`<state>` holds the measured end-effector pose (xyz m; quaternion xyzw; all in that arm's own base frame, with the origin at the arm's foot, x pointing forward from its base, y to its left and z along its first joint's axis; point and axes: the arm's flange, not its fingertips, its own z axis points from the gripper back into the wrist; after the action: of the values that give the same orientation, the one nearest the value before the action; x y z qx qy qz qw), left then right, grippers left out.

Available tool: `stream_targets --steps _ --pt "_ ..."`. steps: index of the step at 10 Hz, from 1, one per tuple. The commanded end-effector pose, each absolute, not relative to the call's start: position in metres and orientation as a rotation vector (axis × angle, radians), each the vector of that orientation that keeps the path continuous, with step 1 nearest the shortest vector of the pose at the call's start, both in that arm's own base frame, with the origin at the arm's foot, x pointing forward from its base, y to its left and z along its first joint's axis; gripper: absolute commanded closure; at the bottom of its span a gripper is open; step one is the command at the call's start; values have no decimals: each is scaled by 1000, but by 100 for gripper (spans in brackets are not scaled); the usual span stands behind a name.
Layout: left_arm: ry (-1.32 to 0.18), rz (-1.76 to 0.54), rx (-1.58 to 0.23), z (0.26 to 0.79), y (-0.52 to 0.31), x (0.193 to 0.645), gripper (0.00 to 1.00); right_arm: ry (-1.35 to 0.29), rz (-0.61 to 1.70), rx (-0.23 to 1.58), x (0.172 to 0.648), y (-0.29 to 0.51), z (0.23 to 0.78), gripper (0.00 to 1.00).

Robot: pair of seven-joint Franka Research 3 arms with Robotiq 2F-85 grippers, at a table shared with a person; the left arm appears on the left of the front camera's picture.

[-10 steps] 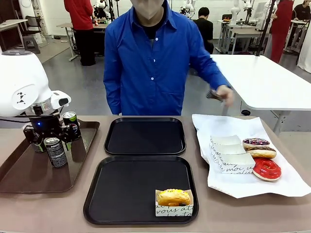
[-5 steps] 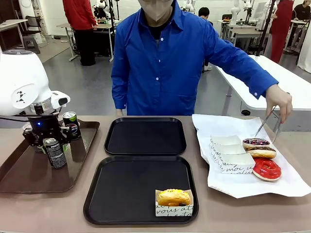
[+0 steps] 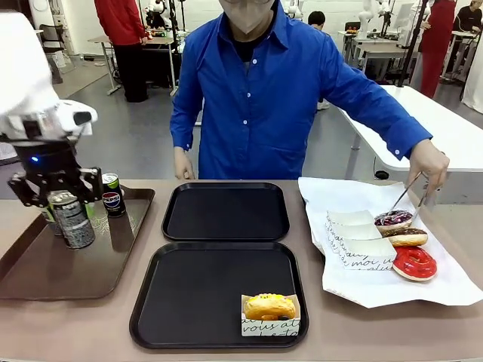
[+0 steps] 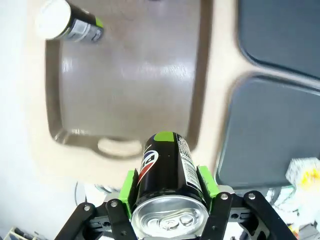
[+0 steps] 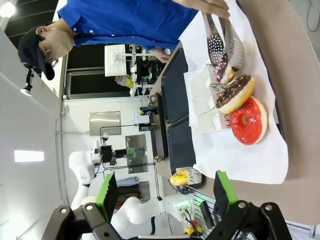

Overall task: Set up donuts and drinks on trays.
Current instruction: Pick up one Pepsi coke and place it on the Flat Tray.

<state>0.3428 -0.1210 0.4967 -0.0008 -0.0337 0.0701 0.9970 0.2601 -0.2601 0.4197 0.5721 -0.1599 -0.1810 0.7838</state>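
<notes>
Aloft, a dark can (image 4: 167,165) tight in the left claw (image 4: 168,183), label partly hidden; right claw (image 5: 165,192) agape, empty.

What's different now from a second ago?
The left gripper has raised the can it grips, up and toward the left over the brown tray. The person's hand swung in with tongs, which now pinch the purple-topped donut. The Pepsi can, the sleeved donut and the black trays stayed put.
</notes>
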Motion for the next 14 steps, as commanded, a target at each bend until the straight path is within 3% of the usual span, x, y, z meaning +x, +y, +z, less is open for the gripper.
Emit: stream_targets --steps 1,6,7,14 --pt "-80 120 -22 516 -113 314 97 -360 -382 1250 261 -261 419 0" --pt "-75 136 -6 528 -118 306 97 -360 -382 1250 261 -261 419 0" --pt "-69 149 4 528 -113 304 41 -360 -382 1250 261 -261 419 0" --pt "-42 -154 -12 474 -280 299 41 -360 -382 1250 261 -261 419 0"
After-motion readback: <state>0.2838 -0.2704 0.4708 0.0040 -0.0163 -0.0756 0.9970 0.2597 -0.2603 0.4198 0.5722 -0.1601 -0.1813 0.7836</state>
